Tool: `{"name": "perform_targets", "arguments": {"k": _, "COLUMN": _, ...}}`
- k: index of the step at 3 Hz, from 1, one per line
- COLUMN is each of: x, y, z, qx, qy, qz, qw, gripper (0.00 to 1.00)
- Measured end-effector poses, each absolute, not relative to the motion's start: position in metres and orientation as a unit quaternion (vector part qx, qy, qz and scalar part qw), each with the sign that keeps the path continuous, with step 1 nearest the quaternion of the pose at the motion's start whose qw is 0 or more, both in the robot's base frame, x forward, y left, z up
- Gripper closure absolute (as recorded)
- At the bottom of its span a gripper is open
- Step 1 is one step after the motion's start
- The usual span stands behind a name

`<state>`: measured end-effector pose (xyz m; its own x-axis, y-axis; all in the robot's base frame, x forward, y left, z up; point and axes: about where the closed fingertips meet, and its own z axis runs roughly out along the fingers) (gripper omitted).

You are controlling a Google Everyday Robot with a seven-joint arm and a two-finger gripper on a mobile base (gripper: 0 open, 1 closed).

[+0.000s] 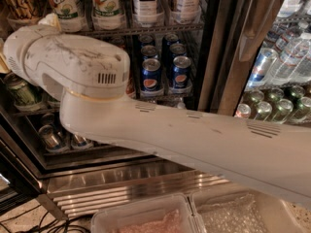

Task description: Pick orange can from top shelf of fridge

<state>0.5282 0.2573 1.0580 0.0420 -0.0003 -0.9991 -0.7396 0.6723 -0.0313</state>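
Camera view: a white robot arm point(194, 140) crosses the open fridge point(121, 181). The orange can point(18, 1) stands far left on the top shelf point(146, 29). The tool is hidden behind the arm's wrist at left; I cannot tell its grip.

The scuffed matt white plastic arm point(170, 135) hides our gripper at left; we see a glossy orange can point(17, 1) and the ribbed steel fridge point(131, 188) base.

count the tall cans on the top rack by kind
orange can: 1
7UP cans: 2
white-and-black cans: 2
total: 5
gripper: out of view, behind the arm's wrist housing at left
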Motion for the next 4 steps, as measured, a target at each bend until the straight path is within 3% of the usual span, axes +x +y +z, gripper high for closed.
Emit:
{"name": "perform_targets", "arguments": {"k": 2, "x": 0.538, "y": 0.277, "z": 1.046, "qx": -0.285, "qy": 0.624, "qz": 0.299, "qw": 0.663, "gripper": 0.04}}
{"name": "perform_targets", "arguments": {"k": 4, "x": 0.551, "y": 0.277, "z": 1.060, "qx": -0.302, "qy": 0.609, "qz": 0.259, "qw": 0.686, "gripper": 0.08}}
